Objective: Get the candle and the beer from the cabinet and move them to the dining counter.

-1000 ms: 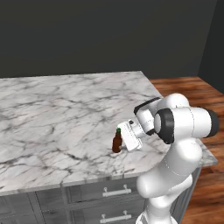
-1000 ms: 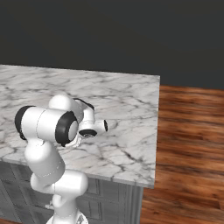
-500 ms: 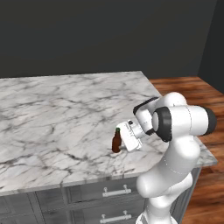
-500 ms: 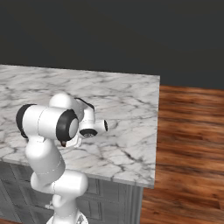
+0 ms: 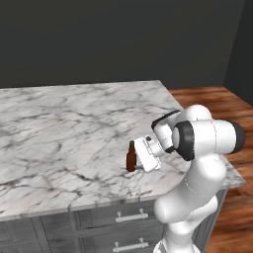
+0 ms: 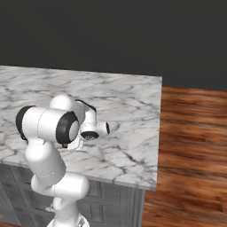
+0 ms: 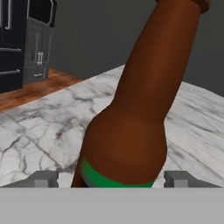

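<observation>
Dark walls and a wood floor frame the white marble tabletop (image 5: 59, 128), the dining counter of the task. On it the beer (image 5: 131, 157) stands upright near the front edge, right in front of the tool (image 5: 140, 159). In the hand view the brown bottle (image 7: 135, 109) rises between the two fingertips (image 7: 43, 178), which sit wide to either side with a gap on each flank, so the tool is released and no longer pinches the glass. The step in hand appears to be letting go and leaving. Doing it well likely means drawing the tool straight back along its own axis, away from the bottle, without swinging sideways, since either finger could clip the bottle and tip it near the edge. The candle is probably the next fetch.
</observation>
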Tool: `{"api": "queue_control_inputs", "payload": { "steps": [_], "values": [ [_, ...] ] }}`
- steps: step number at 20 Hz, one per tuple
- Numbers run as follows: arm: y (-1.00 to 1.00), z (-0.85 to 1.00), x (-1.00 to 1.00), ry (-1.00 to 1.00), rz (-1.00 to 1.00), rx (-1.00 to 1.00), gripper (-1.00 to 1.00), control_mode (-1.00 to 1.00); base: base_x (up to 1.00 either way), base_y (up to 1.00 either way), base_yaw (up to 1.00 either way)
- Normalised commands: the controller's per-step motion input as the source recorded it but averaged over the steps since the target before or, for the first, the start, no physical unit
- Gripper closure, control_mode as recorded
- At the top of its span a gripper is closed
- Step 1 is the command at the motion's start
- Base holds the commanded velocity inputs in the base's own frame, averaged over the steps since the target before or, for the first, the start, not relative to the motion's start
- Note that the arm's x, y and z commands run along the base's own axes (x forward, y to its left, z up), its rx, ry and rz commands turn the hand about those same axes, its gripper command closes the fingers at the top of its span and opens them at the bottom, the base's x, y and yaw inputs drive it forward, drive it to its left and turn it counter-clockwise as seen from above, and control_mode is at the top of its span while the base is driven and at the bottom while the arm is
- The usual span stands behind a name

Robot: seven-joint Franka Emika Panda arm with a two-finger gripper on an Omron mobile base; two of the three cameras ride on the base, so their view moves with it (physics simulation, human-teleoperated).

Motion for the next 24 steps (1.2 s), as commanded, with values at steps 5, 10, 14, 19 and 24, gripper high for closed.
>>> {"api": "queue_control_inputs", "payload": {
  "steps": [5,10,14,19,24],
  "values": [
    [-0.04,0.0,0.0,-0.01,0.0,0.0,-1.0,-1.0,0.0,0.0,0.0],
    [-0.08,0.0,0.0,0.0,0.0,0.0,-1.0,-1.0,0.0,0.0,0.0],
    [-0.19,0.0,0.0,0.0,0.0,0.0,-1.0,-1.0,0.0,0.0,0.0],
    [-0.33,0.0,-0.02,0.0,0.0,-0.01,-1.0,-1.0,0.0,0.0,0.0],
    [-0.3,0.15,-0.18,0.0,0.0,-0.01,-1.0,-1.0,0.0,0.0,0.0]
  ]
}}
